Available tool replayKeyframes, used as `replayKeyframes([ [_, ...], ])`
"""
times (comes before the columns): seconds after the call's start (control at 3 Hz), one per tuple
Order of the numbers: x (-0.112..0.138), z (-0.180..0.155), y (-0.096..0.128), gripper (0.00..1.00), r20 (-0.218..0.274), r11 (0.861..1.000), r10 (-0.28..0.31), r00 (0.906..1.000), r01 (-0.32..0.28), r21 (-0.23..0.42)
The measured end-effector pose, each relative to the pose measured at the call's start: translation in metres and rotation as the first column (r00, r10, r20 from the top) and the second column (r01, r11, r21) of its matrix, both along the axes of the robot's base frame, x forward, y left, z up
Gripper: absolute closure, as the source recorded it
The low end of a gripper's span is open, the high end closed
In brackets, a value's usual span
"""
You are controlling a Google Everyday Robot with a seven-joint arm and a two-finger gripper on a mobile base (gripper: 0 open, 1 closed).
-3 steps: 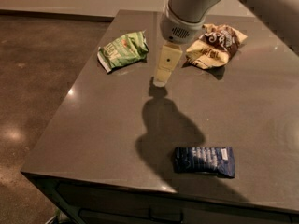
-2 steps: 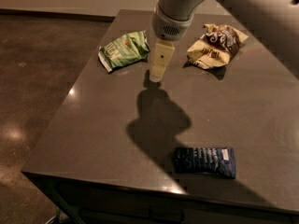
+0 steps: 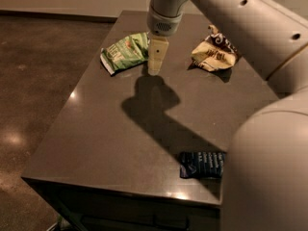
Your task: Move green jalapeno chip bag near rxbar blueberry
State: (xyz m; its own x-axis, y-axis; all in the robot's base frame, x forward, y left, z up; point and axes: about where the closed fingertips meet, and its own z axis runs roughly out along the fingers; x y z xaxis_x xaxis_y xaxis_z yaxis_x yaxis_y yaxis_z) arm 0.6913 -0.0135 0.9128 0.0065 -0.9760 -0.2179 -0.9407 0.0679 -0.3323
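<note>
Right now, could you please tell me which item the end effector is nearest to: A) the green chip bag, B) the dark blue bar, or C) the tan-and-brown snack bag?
A: the end effector hangs right beside the green jalapeno chip bag at the far end of the table, while the rxbar blueberry lies near the front edge.

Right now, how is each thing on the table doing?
green jalapeno chip bag: lying on the table, far left, not held.
gripper: hovering just right of that bag, holding nothing.
rxbar blueberry: lying flat by the near edge.
tan-and-brown snack bag: crumpled, far right.
</note>
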Motion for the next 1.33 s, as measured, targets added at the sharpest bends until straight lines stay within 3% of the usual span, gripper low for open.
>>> replayKeyframes([
  [0.67, 0.037, -0.015, 0.023, 0.00, 0.006, 1.000, -0.005, 1.0000, 0.005, -0.023],
  [1.33, 0.054, -0.038, 0.053, 0.00, 0.005, 0.995, 0.022, 0.9997, -0.021, -0.100],
])
